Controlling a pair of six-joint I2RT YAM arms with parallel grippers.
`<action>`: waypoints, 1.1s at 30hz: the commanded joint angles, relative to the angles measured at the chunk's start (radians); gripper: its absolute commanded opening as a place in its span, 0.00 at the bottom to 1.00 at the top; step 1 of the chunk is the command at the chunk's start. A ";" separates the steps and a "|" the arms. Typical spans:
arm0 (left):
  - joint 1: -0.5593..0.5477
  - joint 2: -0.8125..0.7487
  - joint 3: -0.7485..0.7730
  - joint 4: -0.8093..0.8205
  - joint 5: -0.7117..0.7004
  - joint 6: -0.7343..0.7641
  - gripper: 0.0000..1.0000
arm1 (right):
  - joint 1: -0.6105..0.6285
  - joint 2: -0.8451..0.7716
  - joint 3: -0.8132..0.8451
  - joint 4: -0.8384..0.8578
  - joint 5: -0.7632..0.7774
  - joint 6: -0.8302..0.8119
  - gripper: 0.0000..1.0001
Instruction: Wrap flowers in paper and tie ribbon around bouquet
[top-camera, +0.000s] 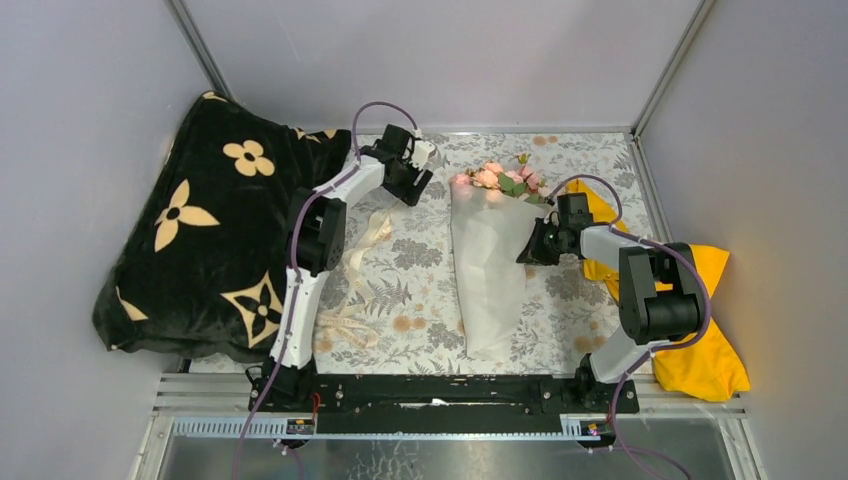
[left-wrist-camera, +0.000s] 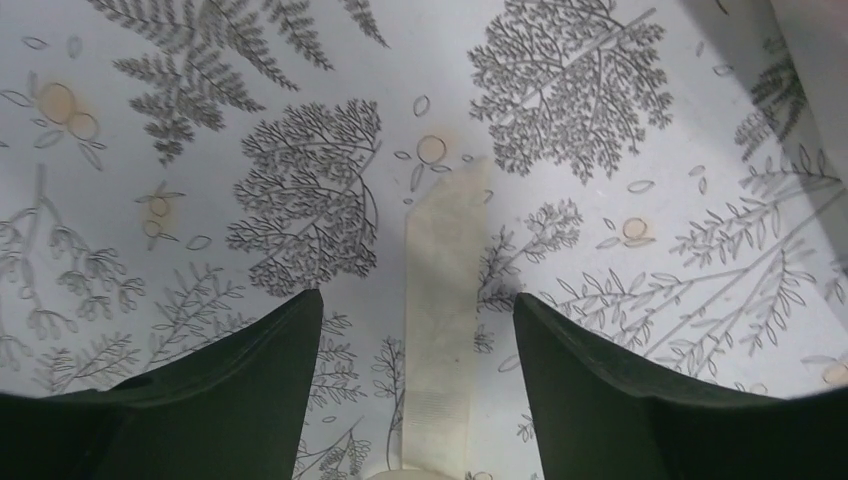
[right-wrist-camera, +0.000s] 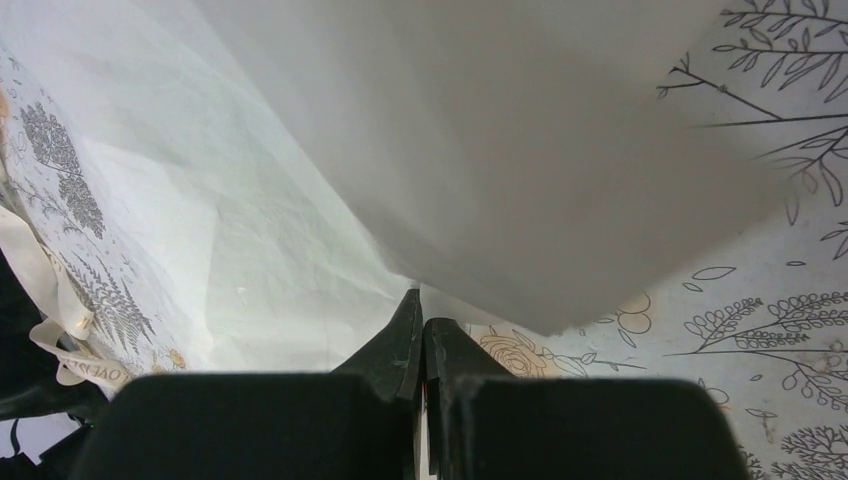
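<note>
Now the bouquet (top-camera: 488, 250) lies in the middle of the grey floral tablecloth (top-camera: 410, 255), with its narrow end toward the arm bases. The flowers (top-camera: 497, 178), pink with some green leaves, come out of the wide far end of the paper (top-camera: 485, 300).

The right gripper (top-camera: 530, 250) is at the right edge of the bouquet, low over the cloth. In the right wrist view its two fingers (right-wrist-camera: 405, 335) are pressed together, and the edge of a lifted flap of the paper (right-wrist-camera: 500, 150) meets them at the tips, so the pincer is closed on the paper.

The left gripper (top-camera: 412, 185) is at the far left part of the tablecloth, apart from the bouquet. Its pincer (left-wrist-camera: 415, 300) is wide and holds nothing. A flat piece of the ribbon (left-wrist-camera: 440, 320) lies on the cloth just between the two fingers (left-wrist-camera: 270, 370). The rest of the ribbon (top-camera: 375, 232) runs in loops toward the near edge, beside the black blanket (top-camera: 210, 230). A yellow cloth (top-camera: 705, 350) lies at the right side, under the right arm.
</note>
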 joint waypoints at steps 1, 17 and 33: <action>0.004 0.026 -0.110 -0.151 0.081 -0.014 0.72 | -0.003 -0.040 0.044 -0.054 0.006 -0.024 0.00; -0.129 -0.422 -0.673 0.066 0.287 0.033 0.00 | -0.003 -0.068 0.109 -0.043 -0.082 0.040 0.00; -0.905 -0.836 -0.724 -0.238 0.304 0.191 0.00 | -0.003 -0.042 0.277 -0.080 -0.046 0.107 0.00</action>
